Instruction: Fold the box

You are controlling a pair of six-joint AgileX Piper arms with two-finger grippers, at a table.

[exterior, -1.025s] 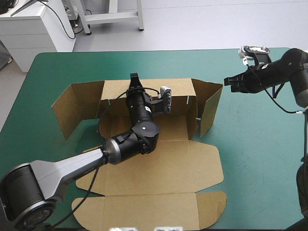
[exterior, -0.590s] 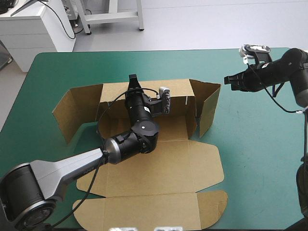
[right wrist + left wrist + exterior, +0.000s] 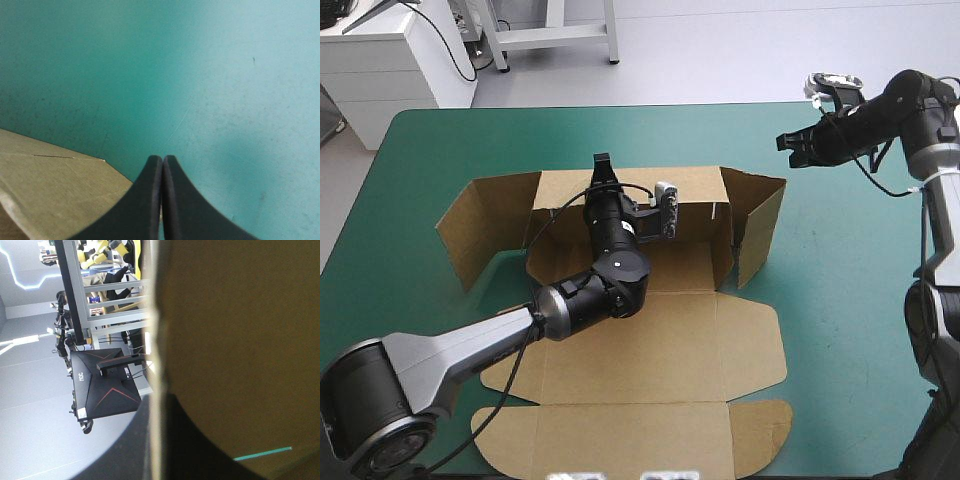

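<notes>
Compared with a moment earlier, the right gripper [image 3: 788,143] had drawn back toward the table's far edge, so it stood farther from the box's right-hand flap than before. The box [image 3: 720,340] itself had barely moved; its raised rear wall sat a touch differently under the left arm.

The box lay in the middle of the teal-green cover [image 3: 840,300], with its broad panels flat toward the near edge. Its rear wall stood up, and a side flap was angled out at either end. The left gripper [image 3: 602,160] reached across the flat board to the top edge of that rear wall and was pinched on it. In the left wrist view the brown sheet [image 3: 240,340] ran edge-on between two black fingers [image 3: 185,450].

The right gripper [image 3: 162,157] was closed on nothing, its fingers meeting in a point above bare cover [image 3: 200,75], with a corner of board [image 3: 55,180] just beside and below it.

The left gripper's two fingers both showed, one on each side of the board. The arm covered much of the box's middle panel from above.
</notes>
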